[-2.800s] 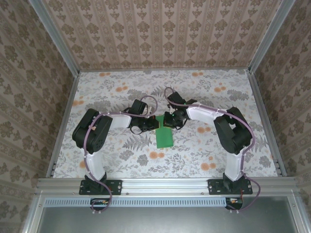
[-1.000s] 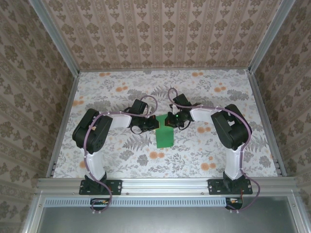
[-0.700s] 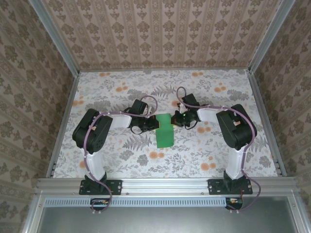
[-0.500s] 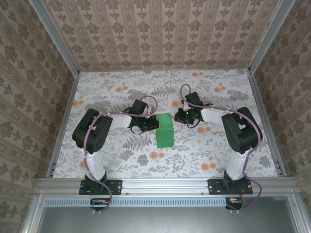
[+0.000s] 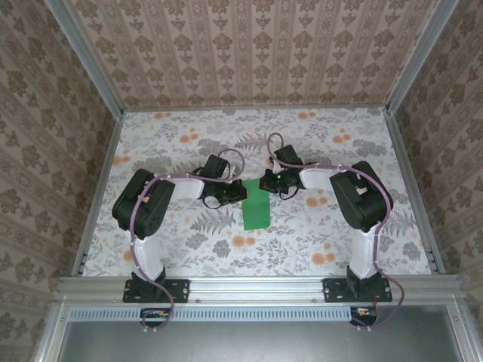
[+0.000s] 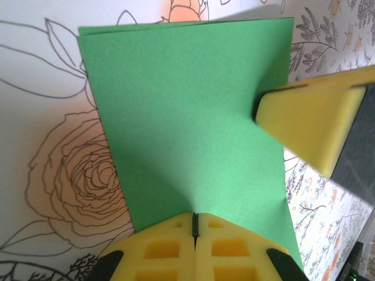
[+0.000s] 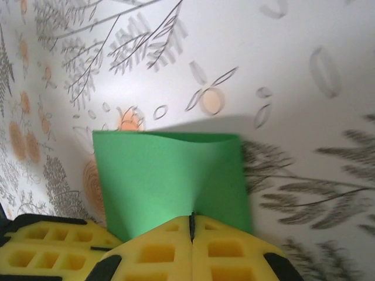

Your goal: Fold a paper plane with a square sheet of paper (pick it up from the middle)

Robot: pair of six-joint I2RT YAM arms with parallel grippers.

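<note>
Paper looks like the tricky part here. The square sheet of paper (image 5: pixel 256 211), doubled into a narrow green strip, lies mid-table (image 5: pixel 189 143) between the two arms, with its far end slightly lifted. The left tool (image 6: pixel 195 218) is clamped on its left edge, and the right tool (image 7: pixel 191 219) moves, shut, at the right edge opposite without gripping it. The sheet seems feather-light, limp and quick to buckle or slip. I'd hold it by the edges near the fold, gently.
</note>
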